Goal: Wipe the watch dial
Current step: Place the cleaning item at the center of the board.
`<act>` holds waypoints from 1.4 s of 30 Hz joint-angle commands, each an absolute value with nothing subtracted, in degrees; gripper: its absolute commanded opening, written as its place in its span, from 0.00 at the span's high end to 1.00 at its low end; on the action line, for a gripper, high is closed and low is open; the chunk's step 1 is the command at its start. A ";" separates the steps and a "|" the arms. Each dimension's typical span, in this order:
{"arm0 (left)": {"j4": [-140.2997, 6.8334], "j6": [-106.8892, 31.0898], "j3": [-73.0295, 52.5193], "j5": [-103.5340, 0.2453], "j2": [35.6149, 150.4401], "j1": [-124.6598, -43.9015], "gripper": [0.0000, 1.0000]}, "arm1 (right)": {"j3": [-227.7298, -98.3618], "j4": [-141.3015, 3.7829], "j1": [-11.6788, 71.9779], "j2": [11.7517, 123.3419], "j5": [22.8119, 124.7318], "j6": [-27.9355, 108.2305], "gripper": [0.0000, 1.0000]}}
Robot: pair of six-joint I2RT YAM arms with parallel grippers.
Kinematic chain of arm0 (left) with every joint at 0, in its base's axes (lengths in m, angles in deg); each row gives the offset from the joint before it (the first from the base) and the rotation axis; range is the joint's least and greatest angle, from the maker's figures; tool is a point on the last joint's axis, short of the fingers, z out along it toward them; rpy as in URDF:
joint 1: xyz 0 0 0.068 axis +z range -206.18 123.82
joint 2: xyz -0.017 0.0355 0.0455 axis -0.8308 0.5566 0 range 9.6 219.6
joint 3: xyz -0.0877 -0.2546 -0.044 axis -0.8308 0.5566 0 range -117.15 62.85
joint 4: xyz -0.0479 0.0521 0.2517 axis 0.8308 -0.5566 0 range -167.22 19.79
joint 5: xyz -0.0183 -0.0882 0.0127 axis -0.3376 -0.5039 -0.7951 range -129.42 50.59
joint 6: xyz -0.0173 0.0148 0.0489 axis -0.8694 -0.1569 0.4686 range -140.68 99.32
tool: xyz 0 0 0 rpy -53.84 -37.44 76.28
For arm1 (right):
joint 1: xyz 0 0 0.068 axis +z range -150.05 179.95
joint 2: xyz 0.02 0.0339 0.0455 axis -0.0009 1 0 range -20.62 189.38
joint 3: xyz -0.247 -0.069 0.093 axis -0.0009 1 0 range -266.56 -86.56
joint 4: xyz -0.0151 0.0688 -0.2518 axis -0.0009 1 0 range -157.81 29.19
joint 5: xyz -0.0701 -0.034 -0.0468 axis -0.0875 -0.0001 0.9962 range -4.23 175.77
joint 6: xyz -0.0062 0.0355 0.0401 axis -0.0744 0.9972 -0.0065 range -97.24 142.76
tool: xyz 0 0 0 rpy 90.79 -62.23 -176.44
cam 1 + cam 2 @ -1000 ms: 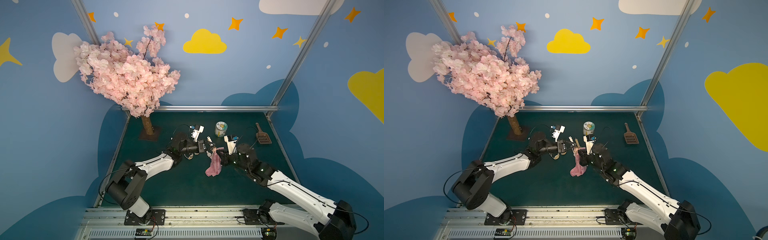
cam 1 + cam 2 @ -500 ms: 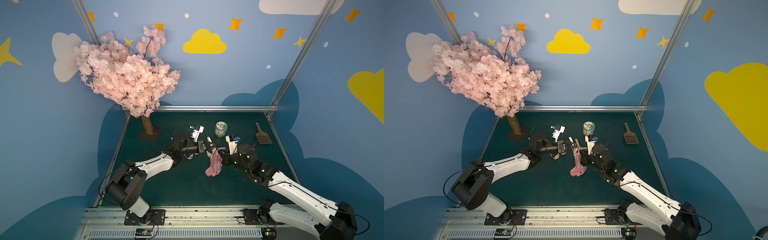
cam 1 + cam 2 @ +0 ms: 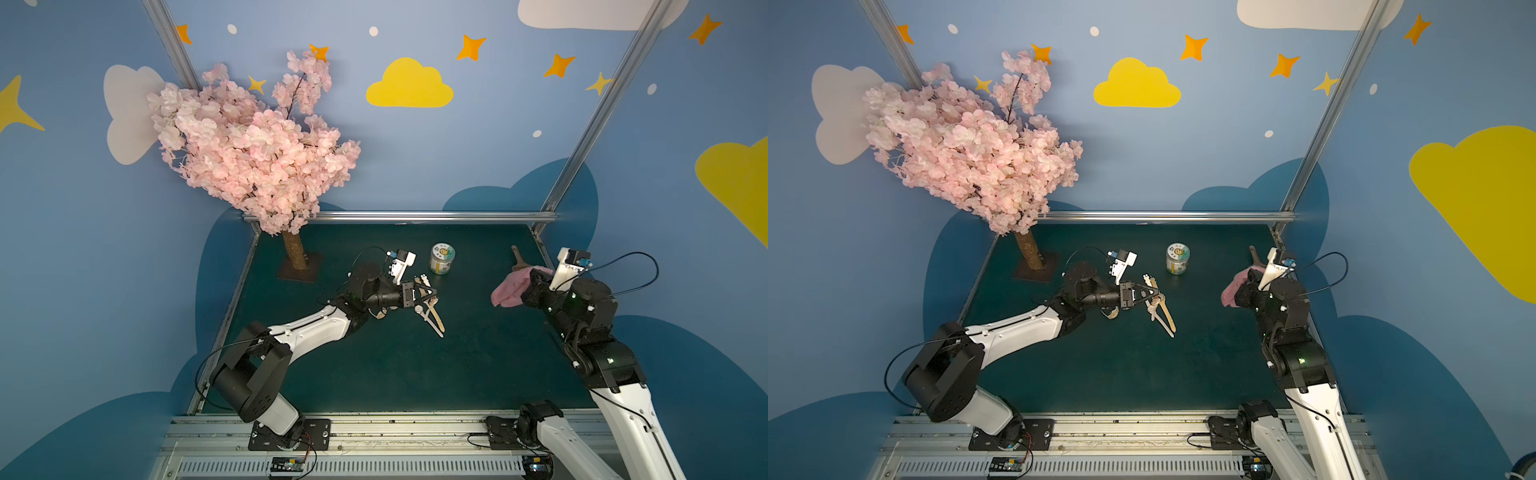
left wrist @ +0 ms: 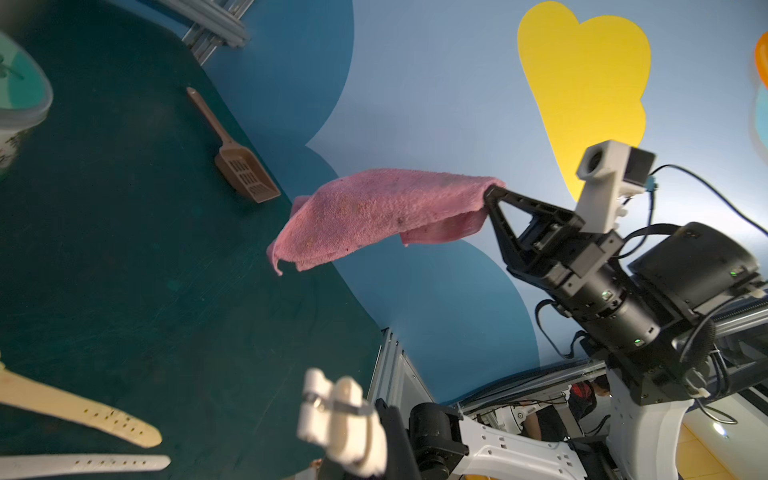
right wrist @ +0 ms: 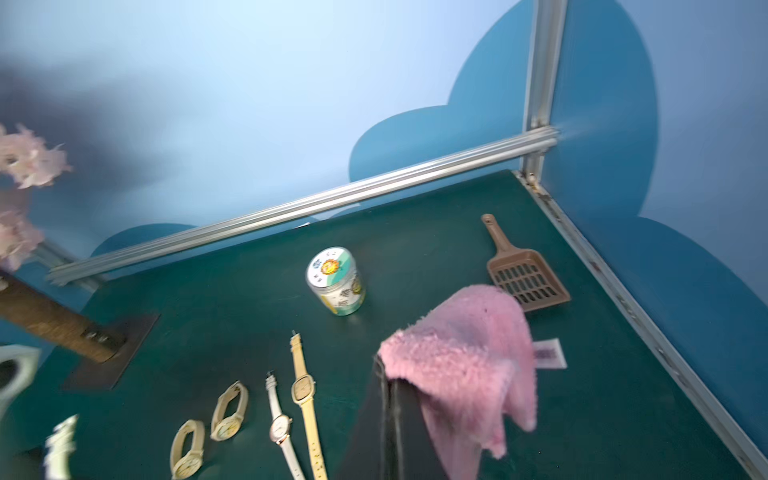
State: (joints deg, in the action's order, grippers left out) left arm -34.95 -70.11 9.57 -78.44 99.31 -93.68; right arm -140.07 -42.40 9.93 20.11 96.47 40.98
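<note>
The right gripper (image 3: 528,286) pinches the pink cloth (image 3: 508,289) in the air by the right edge of the mat (image 3: 374,374), near the brown scoop (image 5: 525,278). The white watch (image 4: 336,415) is clamped in the left gripper (image 3: 428,294) over mid-mat, well apart from the cloth.

The white-strap watch (image 4: 336,419) sits pinched in the left gripper (image 3: 1158,296) over the middle of the surface (image 3: 374,365); the pink cloth (image 4: 382,212) droops from the right gripper (image 4: 489,194) near the right edge.
</note>
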 commanded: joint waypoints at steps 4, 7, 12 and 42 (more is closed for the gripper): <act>-37.30 -67.26 4.86 -79.75 102.83 -95.83 0.97 | -123.15 -42.74 3.70 21.13 85.93 50.94 1.00; -37.90 -67.16 3.10 -80.06 105.27 -96.99 0.97 | -113.55 -48.41 3.59 21.23 82.79 56.32 1.00; -38.55 -67.60 0.12 -80.06 110.44 -98.40 0.97 | -104.15 -54.44 3.55 20.95 79.66 61.18 1.00; -47.97 -66.88 -24.52 -78.27 139.79 -93.52 0.96 | -100.23 -38.83 3.27 1.83 80.74 62.58 0.68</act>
